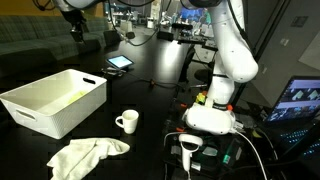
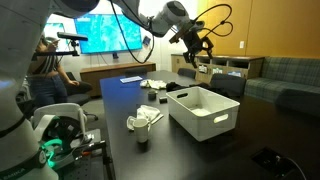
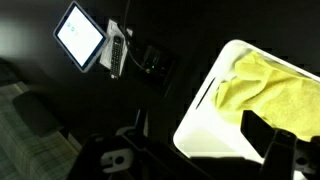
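A white plastic bin [image 1: 55, 105] stands on the dark table, and a yellow cloth [image 3: 262, 78] lies inside it against one wall. The same cloth shows as a pale yellow patch [image 1: 70, 97] in an exterior view. My gripper [image 2: 195, 47] hangs high above the bin [image 2: 205, 112], well clear of its rim. In the wrist view the gripper [image 3: 198, 152] looks down on the bin's corner [image 3: 205, 120]. Its dark fingers [image 3: 268, 138] stand wide apart with nothing between them, so it is open.
A white mug [image 1: 127, 121] and a crumpled white cloth [image 1: 88, 155] lie on the table near the bin. A lit tablet [image 3: 80, 35] with cables sits further off. The robot base [image 1: 213, 112] stands at the table's side, beside a monitor [image 1: 300, 98].
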You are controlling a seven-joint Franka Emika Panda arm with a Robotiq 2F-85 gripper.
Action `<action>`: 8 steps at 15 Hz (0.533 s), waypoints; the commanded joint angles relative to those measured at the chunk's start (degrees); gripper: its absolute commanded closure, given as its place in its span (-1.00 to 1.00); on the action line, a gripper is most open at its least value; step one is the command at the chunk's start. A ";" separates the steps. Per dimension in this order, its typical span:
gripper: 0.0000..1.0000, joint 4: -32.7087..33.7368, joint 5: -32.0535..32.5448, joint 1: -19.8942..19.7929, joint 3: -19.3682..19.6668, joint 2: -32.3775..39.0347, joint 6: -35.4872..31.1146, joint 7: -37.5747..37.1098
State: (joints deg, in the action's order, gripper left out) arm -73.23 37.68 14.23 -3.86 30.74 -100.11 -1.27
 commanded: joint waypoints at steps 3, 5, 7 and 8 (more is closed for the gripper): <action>-1.00 -12.89 -6.38 -6.50 2.45 -4.10 -3.76 -1.47; -1.00 -17.44 -9.89 -9.06 3.31 -4.78 -5.68 -2.17; -1.00 -21.52 -13.46 -11.29 4.23 -4.99 -8.03 -3.13; -1.00 -23.69 -15.48 -12.46 4.69 -5.08 -9.55 -4.13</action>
State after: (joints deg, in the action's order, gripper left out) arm -88.77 26.94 4.12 -0.15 29.18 -105.21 -2.81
